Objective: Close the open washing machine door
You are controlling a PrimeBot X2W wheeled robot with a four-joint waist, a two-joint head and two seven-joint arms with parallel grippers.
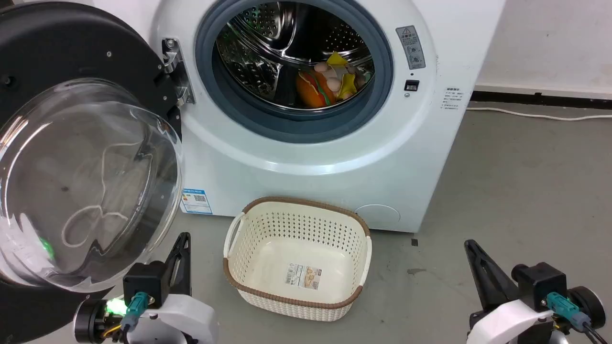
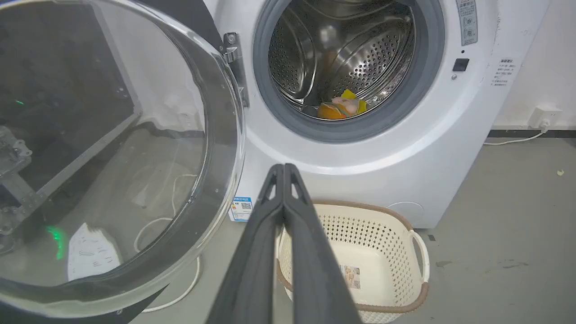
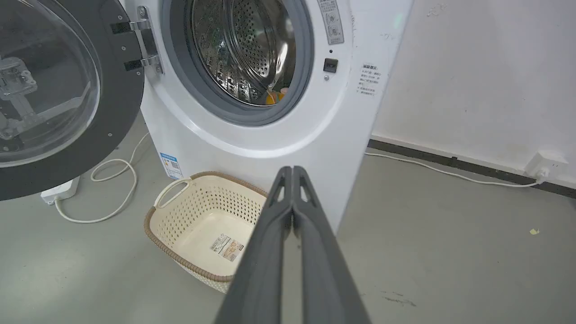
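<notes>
The washing machine [image 1: 334, 162] is a white front-loader with its porthole uncovered and colourful items lying in the steel drum [image 1: 291, 52]. Its door [image 1: 71, 143] is swung wide open to the left on a metal hinge [image 1: 174, 71], black rim and bulging glass bowl facing me; the same door [image 2: 112, 148] shows in the left wrist view and again [image 3: 58, 99] in the right wrist view. My left gripper [image 1: 184, 237] is shut, low, just right of the door's lower edge and apart from it. At the lower right my right gripper [image 1: 469, 244] is shut and holds nothing.
A cream perforated basket [image 1: 229, 267], empty, stands on the grey floor right in front of the machine, between my two grippers. A white cable [image 3: 112, 189] and power strip lie on the floor under the door. A wall with a socket [image 3: 542, 166] stands to the right.
</notes>
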